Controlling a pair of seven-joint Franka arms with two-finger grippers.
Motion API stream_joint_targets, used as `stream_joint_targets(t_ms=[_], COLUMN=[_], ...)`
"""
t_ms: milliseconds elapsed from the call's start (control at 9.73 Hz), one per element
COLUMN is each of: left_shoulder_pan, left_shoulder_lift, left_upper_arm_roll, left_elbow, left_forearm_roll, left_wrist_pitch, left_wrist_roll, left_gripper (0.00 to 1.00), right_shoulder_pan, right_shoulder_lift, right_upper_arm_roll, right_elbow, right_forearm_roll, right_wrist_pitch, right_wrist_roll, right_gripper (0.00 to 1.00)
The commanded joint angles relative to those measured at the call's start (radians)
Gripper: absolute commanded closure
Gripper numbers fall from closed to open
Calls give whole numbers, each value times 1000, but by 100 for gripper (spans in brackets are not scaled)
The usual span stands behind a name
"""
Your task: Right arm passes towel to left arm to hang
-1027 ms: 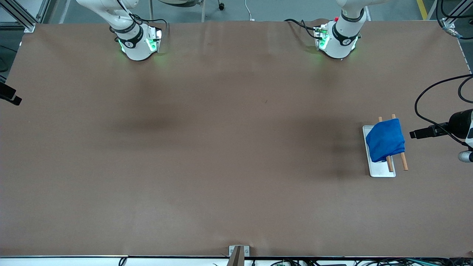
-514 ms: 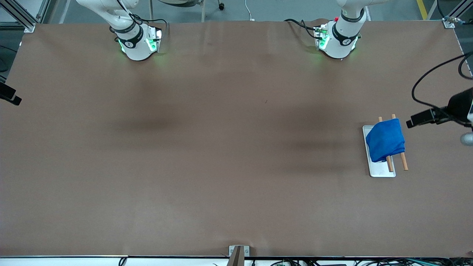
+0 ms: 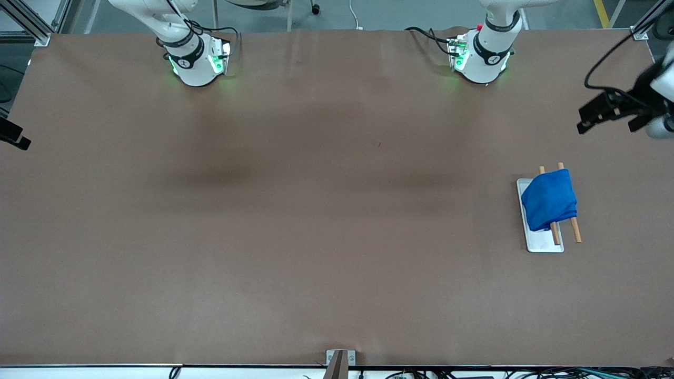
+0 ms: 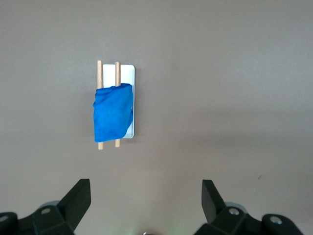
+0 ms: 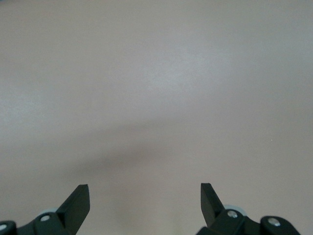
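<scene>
Worktop (image 3: pixel 316 237): brown sheet, bare over most of its area

Towel (image 3: pixel 549 199): blue, draped over two wooden rods (image 3: pixel 575 231) of a small rack on a white base (image 3: pixel 542 243), toward the left arm's end of the worktop, at about 3 o'clock from centre in the front view. Rod ends stick out of the cloth at both sides. Nothing touches the towel. In the left wrist view it hangs over the same rods (image 4: pixel 100 73), white base (image 4: pixel 128 73) beside them

Left tool (image 4: pixel 145 196): fingers spread wide, empty, up in the air over bare worktop near the rack

Right tool (image 5: pixel 145 196): fingers spread wide, empty, over bare worktop; arm waits

Arm bases along the 12 o'clock edge, green lights on
</scene>
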Motion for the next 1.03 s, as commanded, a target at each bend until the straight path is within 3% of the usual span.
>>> stream_joint_targets(t_ms=[0,308,616,925], left_shoulder_pan=[-23,-38,-34,-37], left_shoulder_lift=[-80,-82,-38,-24], left_upper_arm_roll=[19,47,47,44], left_elbow=[-134,-139,-61,-40], left_forearm_roll=[17,-3,-26,-23], left_wrist_pitch=[19,18,10,2], left_wrist_roll=[15,75,73,73], left_gripper=[0,0,0,0], right_shoulder_pan=[-8,-6,-8,-8], right_shoulder_lift=[-27,-27,-26,-27], right_upper_arm_roll=[7,7,7,6], right_elbow=[-30,-30,-30,-30], right_forearm_roll=[-8,-8,-8,-8], right_wrist_pitch=[4,4,4,4], right_wrist_roll=[9,9,7,7], right_gripper=[0,0,0,0])
